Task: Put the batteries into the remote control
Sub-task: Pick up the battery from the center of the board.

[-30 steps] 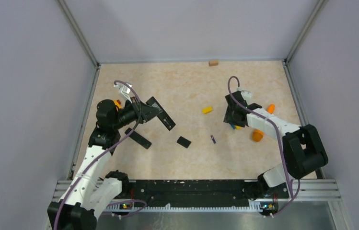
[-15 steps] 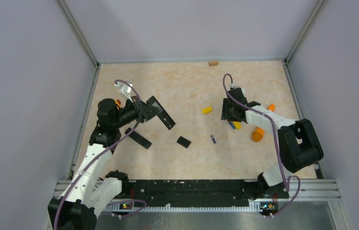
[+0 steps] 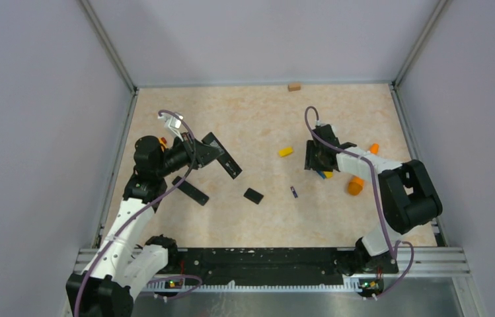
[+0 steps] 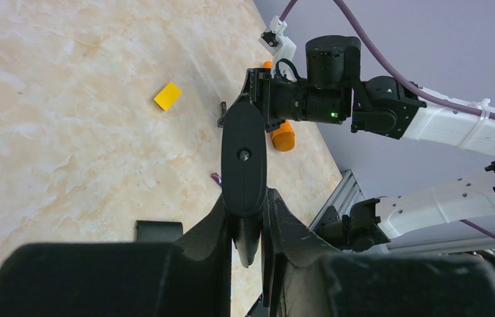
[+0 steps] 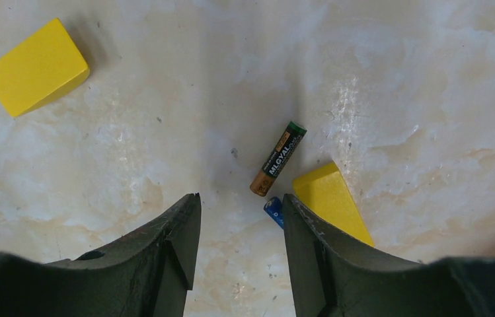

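Observation:
My left gripper is shut on a long black remote and holds it above the table; in the left wrist view the remote stands up between the fingers. My right gripper is open and low over the table. In the right wrist view a green and gold battery lies just ahead of the open gripper, and a blue battery lies against the right finger, partly hidden. A purple battery lies alone mid-table, also in the left wrist view.
Yellow blocks lie beside the batteries. An orange cone lies right of the right gripper. A second long black piece and a small black cover lie near the left arm. A wooden block sits at the far wall.
My right gripper has shifted a little left and away from the orange cone, ending over the batteries. The left arm and the remote have not moved.

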